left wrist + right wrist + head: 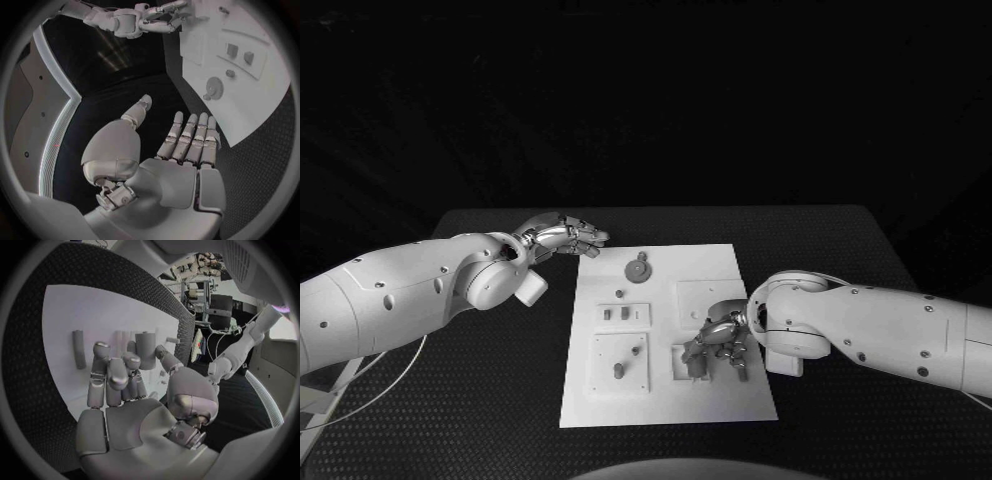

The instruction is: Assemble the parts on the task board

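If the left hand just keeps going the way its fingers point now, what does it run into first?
Likely the task board. In the left wrist view the left hand is open, its fingers aimed over bare black table toward the board's near edge, with the round part beyond. Height above the table is unclear, so it might pass over the edge.

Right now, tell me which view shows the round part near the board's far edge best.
The head view: the round part lies unobstructed on the task board. The left wrist view shows it too, beyond the left robot hand. I cannot find it in the right wrist view.
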Controlling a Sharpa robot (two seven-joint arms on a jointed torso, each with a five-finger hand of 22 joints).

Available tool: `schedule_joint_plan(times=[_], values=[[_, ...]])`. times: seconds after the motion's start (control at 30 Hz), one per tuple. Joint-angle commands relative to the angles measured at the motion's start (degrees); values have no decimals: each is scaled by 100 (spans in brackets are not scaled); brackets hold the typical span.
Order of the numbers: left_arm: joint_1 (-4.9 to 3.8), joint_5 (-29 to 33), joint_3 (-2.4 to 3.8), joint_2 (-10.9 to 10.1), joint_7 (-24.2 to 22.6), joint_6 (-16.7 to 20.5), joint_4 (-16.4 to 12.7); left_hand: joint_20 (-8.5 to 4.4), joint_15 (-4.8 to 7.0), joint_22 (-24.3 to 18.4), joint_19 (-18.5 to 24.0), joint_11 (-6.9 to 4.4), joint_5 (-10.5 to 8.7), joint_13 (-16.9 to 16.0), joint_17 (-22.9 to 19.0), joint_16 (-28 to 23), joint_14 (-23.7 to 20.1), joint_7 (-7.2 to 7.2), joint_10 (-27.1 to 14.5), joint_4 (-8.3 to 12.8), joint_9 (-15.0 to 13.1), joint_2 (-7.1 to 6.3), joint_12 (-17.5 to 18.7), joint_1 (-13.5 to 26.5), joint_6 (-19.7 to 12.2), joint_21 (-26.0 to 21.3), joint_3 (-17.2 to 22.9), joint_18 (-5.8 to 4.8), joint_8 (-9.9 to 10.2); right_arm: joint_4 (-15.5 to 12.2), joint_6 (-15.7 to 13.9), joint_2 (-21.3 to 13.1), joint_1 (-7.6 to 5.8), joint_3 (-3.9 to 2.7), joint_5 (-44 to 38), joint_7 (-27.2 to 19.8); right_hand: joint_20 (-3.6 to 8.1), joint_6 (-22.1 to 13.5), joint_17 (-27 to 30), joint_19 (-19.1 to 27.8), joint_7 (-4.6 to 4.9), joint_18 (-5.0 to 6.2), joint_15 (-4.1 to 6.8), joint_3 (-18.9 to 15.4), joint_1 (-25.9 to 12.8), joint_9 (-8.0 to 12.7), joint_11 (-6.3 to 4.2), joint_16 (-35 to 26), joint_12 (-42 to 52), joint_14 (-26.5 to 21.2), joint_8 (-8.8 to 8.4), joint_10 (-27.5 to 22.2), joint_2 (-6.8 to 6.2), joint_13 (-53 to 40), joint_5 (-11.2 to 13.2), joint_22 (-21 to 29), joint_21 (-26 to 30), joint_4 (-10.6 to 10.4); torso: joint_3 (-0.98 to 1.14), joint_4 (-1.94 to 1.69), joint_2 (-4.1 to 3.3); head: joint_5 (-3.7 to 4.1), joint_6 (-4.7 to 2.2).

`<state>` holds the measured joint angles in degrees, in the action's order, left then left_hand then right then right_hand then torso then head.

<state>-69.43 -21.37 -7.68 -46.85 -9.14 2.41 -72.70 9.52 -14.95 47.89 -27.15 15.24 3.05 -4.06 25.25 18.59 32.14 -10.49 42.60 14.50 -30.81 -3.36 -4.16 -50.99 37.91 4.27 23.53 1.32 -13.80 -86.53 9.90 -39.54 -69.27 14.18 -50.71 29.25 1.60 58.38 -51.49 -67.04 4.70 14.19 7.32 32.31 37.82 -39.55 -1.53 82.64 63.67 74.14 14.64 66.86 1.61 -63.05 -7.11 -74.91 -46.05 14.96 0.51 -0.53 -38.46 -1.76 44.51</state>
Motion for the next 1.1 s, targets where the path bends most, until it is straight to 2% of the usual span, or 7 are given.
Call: schedule_joint_plan(times=[0.03,0.27,0.47,0.63,1.1], values=[[-4,-9,3,-2,-78,-40,-16,-11,-15,-7,-22,10,-16,9,6,-12,-10,-285,-3,-27,9,22,29,10,50,-11,-1,-47,-31,15,131,7,21,1,62,20,-24,-11,7,-15,40,81,3,126,68,-6,24,-34,-29,-54,-15,-32,128,-9,-16,-100,28,47,-5,-4,-1,4,3],[-4,-9,3,1,-79,-48,-21,-11,-15,-7,-22,10,-16,8,6,-13,-10,-287,-1,-24,9,22,27,6,52,-11,0,-47,-31,76,97,59,55,1,63,14,-28,-23,15,-9,47,81,-3,140,-42,-7,30,-42,-51,-68,-44,-49,8,-16,-16,-101,45,-35,-6,-6,0,-7,14],[-4,-9,3,-5,-77,-47,-18,-11,-15,-8,-21,9,-16,7,7,-13,-11,-289,1,-21,9,20,26,2,53,-11,0,-47,-32,121,39,126,156,1,41,10,-26,-33,18,-6,51,81,-5,163,-101,-9,34,-44,-62,-76,-64,-59,-59,-23,-16,-103,55,-89,-2,-6,-1,-18,26],[-4,-9,3,-8,-73,-54,-19,-11,-15,-8,-21,9,-16,7,7,-14,-11,-290,1,-19,10,18,25,1,53,-10,0,-47,-32,152,-75,122,163,1,-30,-6,-27,-42,21,-3,56,81,-10,175,-154,-11,38,-46,-73,-84,-79,-67,-98,-26,-14,-104,63,-137,1,-3,-1,-36,38],[-4,-9,4,2,-49,-82,-10,-10,-16,-8,-21,10,-16,7,7,-15,-13,-294,1,-17,11,13,25,1,52,-10,-2,-47,-31,172,-80,132,176,1,-41,-46,-24,-72,29,7,68,81,-20,203,-257,-19,50,-51,-98,-104,-121,-91,-319,-40,-12,-109,79,-193,3,5,1,-46,43]])
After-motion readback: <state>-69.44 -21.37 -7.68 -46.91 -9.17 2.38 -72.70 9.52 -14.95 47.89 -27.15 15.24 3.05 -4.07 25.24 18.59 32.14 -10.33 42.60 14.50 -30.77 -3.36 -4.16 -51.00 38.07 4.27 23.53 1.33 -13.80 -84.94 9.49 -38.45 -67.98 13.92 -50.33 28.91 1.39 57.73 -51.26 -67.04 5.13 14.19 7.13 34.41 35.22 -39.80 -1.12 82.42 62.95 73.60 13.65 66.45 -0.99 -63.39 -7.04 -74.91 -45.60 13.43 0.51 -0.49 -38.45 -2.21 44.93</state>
